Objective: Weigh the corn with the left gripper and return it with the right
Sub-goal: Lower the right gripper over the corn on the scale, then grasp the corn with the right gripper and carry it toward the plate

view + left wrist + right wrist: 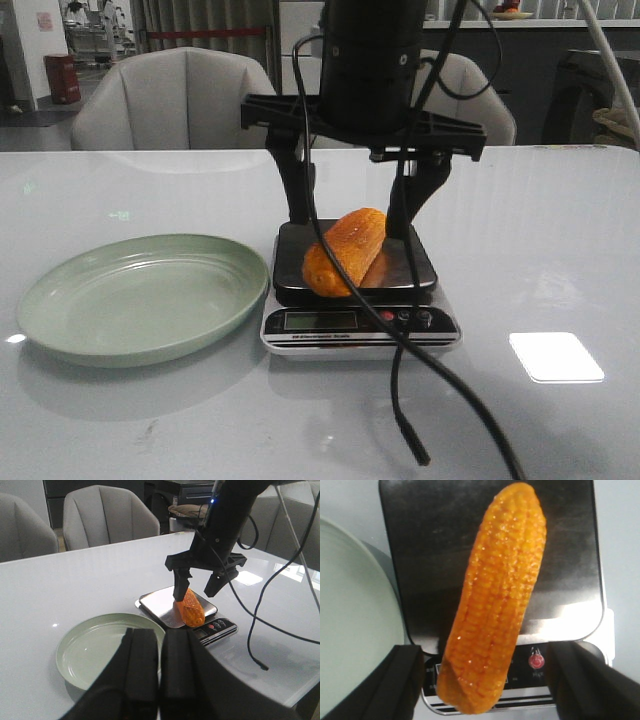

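The orange-yellow corn [345, 253] lies on the dark platform of the kitchen scale [292, 245], with its near end over the display. It also shows in the left wrist view [191, 609] and the right wrist view [495, 610]. My right gripper [350, 228] hangs over the scale, open, with one finger on each side of the corn and gaps showing on both sides [480, 690]. My left gripper [160, 635] is shut and empty, back from the scale and from the pale green plate [95, 645]. It is out of the front view.
The empty plate [130, 295] sits just left of the scale. A thin black cable [410, 420] trails from the right arm down onto the table in front of the scale. Grey chairs [175, 100] stand behind the table's far edge.
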Tool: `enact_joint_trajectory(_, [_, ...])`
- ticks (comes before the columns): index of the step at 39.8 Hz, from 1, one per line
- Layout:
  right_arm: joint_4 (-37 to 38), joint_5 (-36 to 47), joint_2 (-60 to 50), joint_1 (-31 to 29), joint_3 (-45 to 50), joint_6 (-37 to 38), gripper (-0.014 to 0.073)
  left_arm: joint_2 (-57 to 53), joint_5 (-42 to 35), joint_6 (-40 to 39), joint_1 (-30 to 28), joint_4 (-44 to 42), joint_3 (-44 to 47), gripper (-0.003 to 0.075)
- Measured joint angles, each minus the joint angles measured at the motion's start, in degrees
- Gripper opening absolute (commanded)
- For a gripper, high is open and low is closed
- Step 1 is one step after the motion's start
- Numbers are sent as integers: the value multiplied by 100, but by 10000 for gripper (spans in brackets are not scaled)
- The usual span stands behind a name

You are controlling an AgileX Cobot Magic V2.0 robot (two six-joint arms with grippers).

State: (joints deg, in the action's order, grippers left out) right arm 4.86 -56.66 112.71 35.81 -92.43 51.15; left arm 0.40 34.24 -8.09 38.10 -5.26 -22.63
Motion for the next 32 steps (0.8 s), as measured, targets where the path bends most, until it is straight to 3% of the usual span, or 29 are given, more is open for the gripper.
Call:
enact_joint_trajectory(6, [-23,-18,245,-1,0,60,565,-22,0,0,0,0,0,113])
enact_joint_trajectory(14, [-54,78,471,-1,-16,67,241,-22,0,0,0,-2,0,113])
enact_joint_trajectory(18, [-106,225,479,10,-157,67,144,-22,0,0,0,-2,0,113])
enact_joint_trajectory(25, [-221,372,492,224,-696,-29,143,-22,0,0,0,-2,0,113])
enact_joint_trajectory(32, [-353,1027,517,735,-870,-261,143,-22,0,0,0,-2,0,113])
